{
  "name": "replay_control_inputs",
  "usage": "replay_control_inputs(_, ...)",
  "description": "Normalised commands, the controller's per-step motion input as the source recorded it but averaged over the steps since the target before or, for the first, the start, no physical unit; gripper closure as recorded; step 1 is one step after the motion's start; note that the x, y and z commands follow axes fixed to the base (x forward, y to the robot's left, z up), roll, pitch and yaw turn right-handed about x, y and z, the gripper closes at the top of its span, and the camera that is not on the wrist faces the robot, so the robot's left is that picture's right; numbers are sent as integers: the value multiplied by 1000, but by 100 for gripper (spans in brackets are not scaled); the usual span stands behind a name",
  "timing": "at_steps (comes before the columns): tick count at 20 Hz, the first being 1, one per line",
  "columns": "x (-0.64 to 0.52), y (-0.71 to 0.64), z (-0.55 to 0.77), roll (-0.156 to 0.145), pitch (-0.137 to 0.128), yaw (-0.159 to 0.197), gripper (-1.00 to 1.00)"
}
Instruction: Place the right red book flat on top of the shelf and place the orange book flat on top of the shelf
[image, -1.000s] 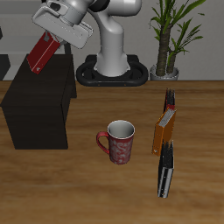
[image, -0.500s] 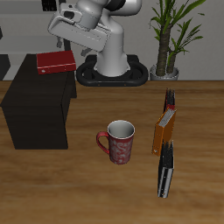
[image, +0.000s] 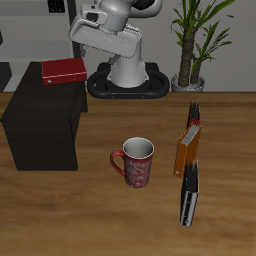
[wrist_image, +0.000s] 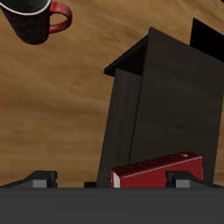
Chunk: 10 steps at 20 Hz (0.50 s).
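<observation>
The right red book (image: 63, 70) lies flat on top of the black-brown shelf (image: 40, 125), near its back edge. It also shows in the wrist view (wrist_image: 157, 171) on the shelf's top (wrist_image: 153, 87). My gripper (image: 82, 26) is open and empty, raised above and behind the shelf, apart from the book; its fingertips (wrist_image: 39, 179) stand wide apart. The orange book (image: 187, 150) stands upright on the table beside the mug, between the other red book (image: 194, 113) and a black-and-white book (image: 188, 200).
A red mug (image: 135, 161) stands mid-table between the shelf and the row of books; it also shows in the wrist view (wrist_image: 35, 19). A potted plant (image: 193, 45) stands at the back beside the robot's base (image: 128, 80).
One second ago the gripper held the red book tilted over the shelf. The book now lies flat on the shelf, released, and the gripper has lifted up and away toward the base.
</observation>
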Motion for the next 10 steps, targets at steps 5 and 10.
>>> replay_control_inputs(5,413,322,-169,16,21,-22,-100)
replay_control_inputs(10,382,399,-113,53,-6,-25,-100)
